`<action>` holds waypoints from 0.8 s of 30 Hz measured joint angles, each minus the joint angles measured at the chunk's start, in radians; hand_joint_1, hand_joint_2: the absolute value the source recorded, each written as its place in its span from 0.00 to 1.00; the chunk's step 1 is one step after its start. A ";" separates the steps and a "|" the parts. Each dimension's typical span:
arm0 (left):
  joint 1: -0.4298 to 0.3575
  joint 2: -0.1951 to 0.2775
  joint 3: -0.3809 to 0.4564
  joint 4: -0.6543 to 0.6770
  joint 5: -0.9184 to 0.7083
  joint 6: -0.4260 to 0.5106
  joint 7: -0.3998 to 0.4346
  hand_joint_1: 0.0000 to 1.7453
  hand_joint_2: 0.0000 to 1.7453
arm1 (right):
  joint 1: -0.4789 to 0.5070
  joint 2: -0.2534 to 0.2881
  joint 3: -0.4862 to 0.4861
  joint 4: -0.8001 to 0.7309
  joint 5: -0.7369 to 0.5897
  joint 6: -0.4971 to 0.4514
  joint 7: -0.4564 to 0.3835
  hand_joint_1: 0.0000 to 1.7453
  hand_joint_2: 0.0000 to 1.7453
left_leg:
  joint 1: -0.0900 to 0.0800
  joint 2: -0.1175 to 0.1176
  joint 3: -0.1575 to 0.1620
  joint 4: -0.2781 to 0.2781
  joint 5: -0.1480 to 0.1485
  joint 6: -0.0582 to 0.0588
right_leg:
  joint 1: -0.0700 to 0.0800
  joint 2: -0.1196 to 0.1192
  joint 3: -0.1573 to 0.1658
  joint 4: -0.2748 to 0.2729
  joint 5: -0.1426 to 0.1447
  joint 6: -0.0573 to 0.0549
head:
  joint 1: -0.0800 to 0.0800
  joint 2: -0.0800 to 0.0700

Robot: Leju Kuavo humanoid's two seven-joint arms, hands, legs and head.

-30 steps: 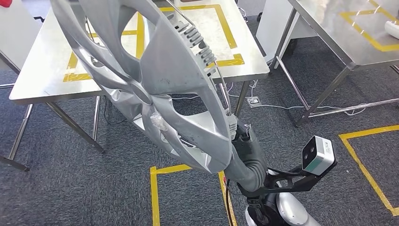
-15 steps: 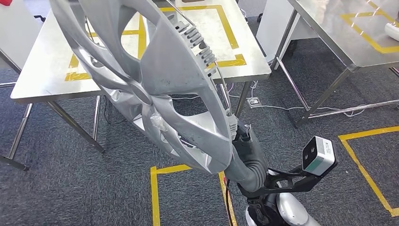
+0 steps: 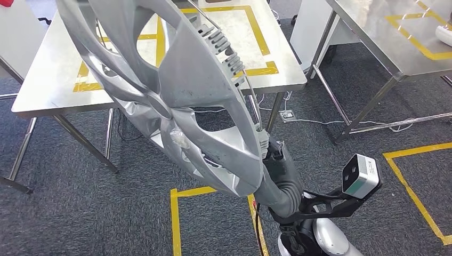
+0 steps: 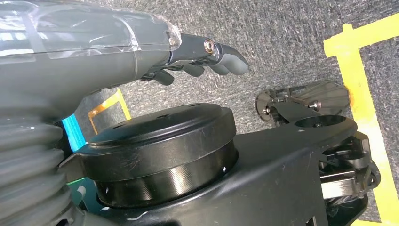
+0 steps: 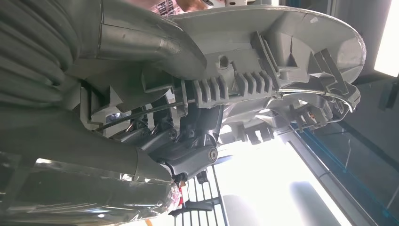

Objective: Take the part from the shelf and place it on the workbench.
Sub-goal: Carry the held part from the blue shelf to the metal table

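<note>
Above the steel workbench [image 3: 53, 90], nothing has moved: right hand [image 5: 188, 146] still grips the wheel cover [image 3: 176, 90].

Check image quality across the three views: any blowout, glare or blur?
Head view: evenly lit and sharp, mild sheen on the steel workbench. Right wrist view: background blown out white behind the hubcap, whose underside stays readable. Left wrist view: close hand sharp, glare on its clear plastic cover.
</note>
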 joint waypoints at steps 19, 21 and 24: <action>0.000 0.001 0.000 0.000 0.000 0.000 0.000 0.00 1.00 | 0.002 0.000 0.000 0.000 -0.008 0.008 -0.003 1.00 1.00 | -0.003 0.000 0.000 0.002 -0.002 0.003 | -0.003 0.000 0.000 -0.002 0.001 0.004 | -0.001 0.000; 0.000 0.002 0.000 0.000 0.000 0.000 0.000 0.00 1.00 | 0.002 0.000 0.000 0.000 -0.008 0.008 -0.003 1.00 1.00 | -0.005 0.000 0.000 0.002 -0.002 0.004 | -0.005 0.000 0.000 -0.002 0.001 0.006 | -0.003 0.000; 0.000 0.003 0.000 0.000 0.000 0.000 0.000 0.00 1.00 | 0.002 0.000 0.000 0.000 -0.008 0.008 -0.003 1.00 1.00 | -0.008 0.000 0.000 0.002 -0.004 0.008 | -0.008 0.000 0.001 -0.002 0.000 0.010 | -0.005 0.000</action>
